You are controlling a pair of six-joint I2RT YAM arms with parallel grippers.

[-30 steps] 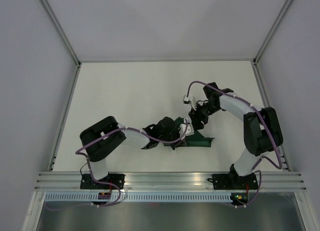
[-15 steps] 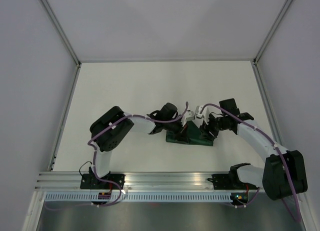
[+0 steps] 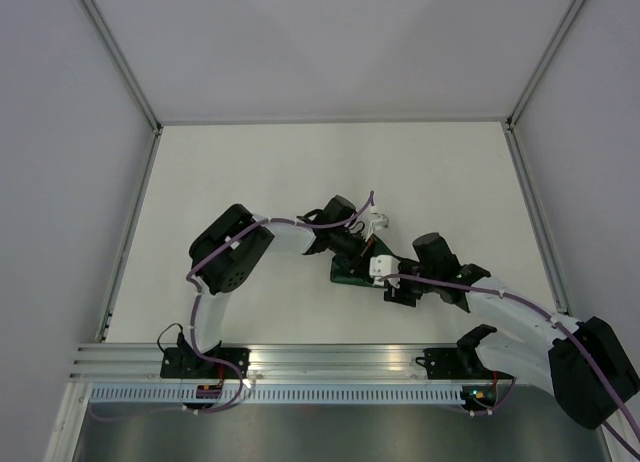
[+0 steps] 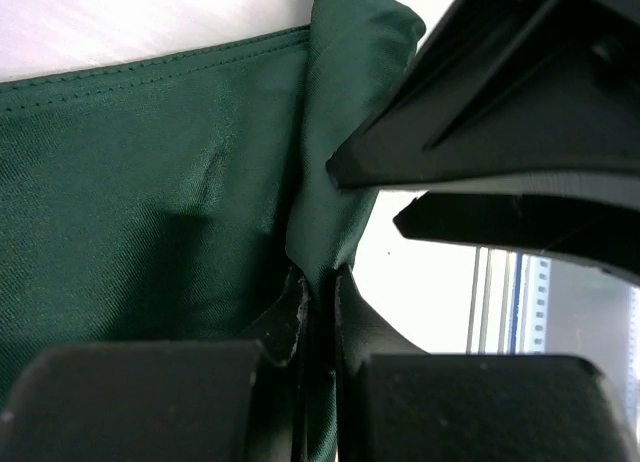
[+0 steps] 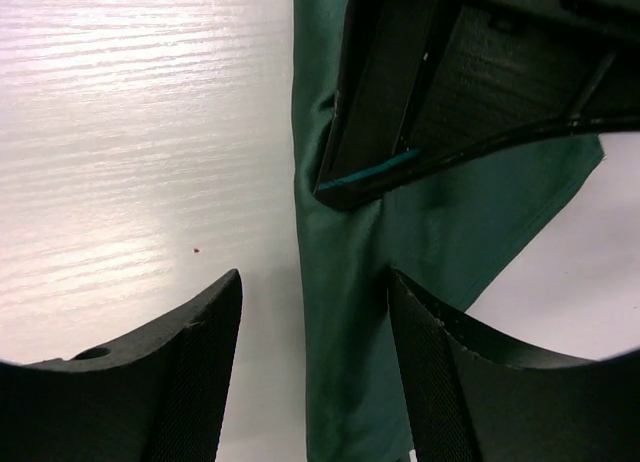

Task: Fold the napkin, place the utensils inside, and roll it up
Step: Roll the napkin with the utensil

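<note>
The dark green napkin lies mostly spread flat at the table's middle. My left gripper is over its far side, shut on a raised fold of the napkin that runs up from the closed jaws. My right gripper is at the napkin's right end, open, with its fingers either side of the fold and not touching it. The right gripper's black fingers hang close over the fold in the left wrist view. The orange-red utensil is mostly hidden, with a sliver showing by the left gripper in the top view.
The white tabletop is bounded by grey walls and metal rails left and right, with a slotted aluminium rail along the near edge. The two gripper heads nearly touch over the napkin.
The right arm swung from the far side of the napkin round to its near right end. The left gripper stayed nearly in place. The napkin has shifted left.
</note>
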